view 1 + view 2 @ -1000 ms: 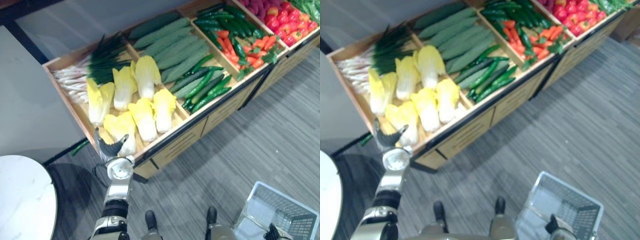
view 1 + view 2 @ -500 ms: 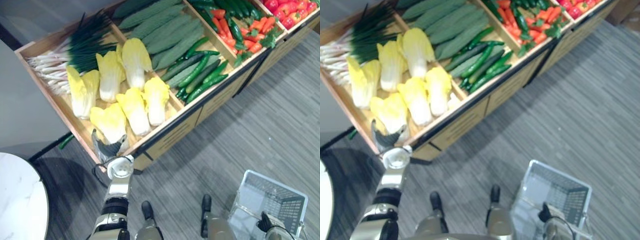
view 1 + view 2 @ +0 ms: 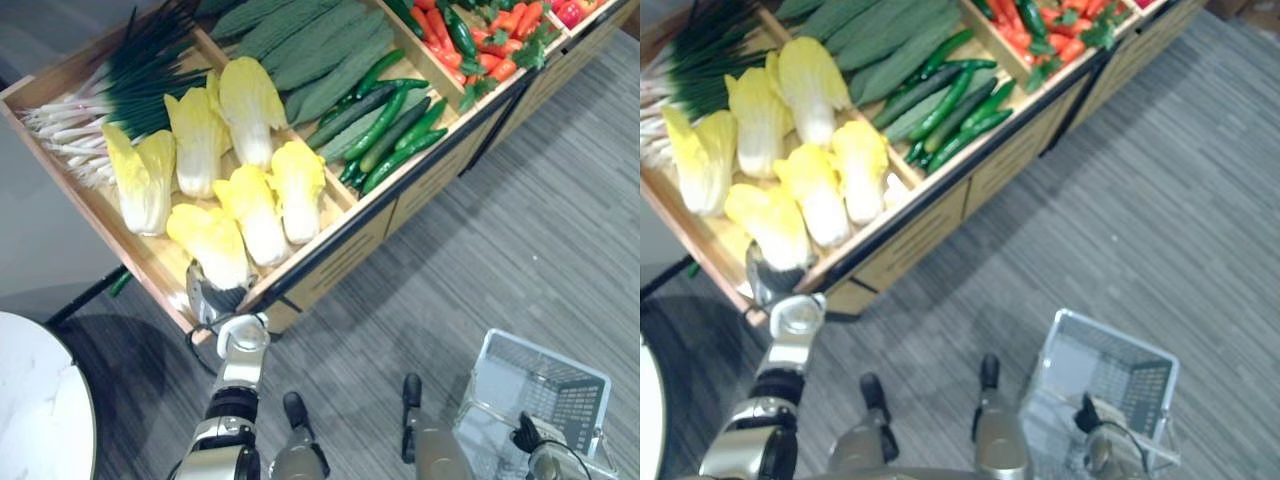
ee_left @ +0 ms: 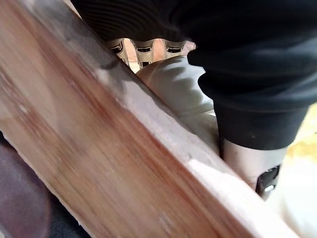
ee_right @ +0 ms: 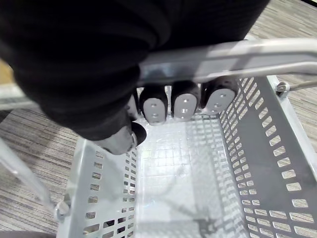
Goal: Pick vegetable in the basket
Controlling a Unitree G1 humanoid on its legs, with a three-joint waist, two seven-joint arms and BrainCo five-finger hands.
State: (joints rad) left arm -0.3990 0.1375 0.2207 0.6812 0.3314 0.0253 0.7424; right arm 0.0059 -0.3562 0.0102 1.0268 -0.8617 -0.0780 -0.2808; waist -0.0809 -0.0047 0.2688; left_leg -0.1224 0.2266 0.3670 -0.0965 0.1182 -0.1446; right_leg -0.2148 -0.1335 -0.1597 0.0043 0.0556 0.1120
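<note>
The vegetable nearest me is a yellow napa cabbage (image 3: 213, 243) lying in the front left corner of the wooden stall (image 3: 330, 225). My left hand (image 3: 205, 298) reaches over the stall's front rim (image 4: 99, 148) at that cabbage's white base (image 4: 173, 84). Its fingers (image 4: 143, 48) and thumb (image 4: 257, 163) are still spread open. My right hand (image 5: 99, 69) is shut on the silver handle (image 5: 237, 57) of a grey plastic basket (image 3: 560, 395), which hangs empty at the lower right above the floor.
Several more napa cabbages (image 3: 295, 185) lie beside the nearest one. Behind them are scallions (image 3: 110, 105), long green gourds (image 3: 320, 50) and cucumbers (image 3: 390, 125), with carrots (image 3: 500, 50) further right. A white round table (image 3: 35, 400) stands at the lower left.
The view has tipped downward. My left hand went from spread fingers at the stall's corner to reaching over the rim and holding them open at the cabbage's base. The right hand keeps the basket.
</note>
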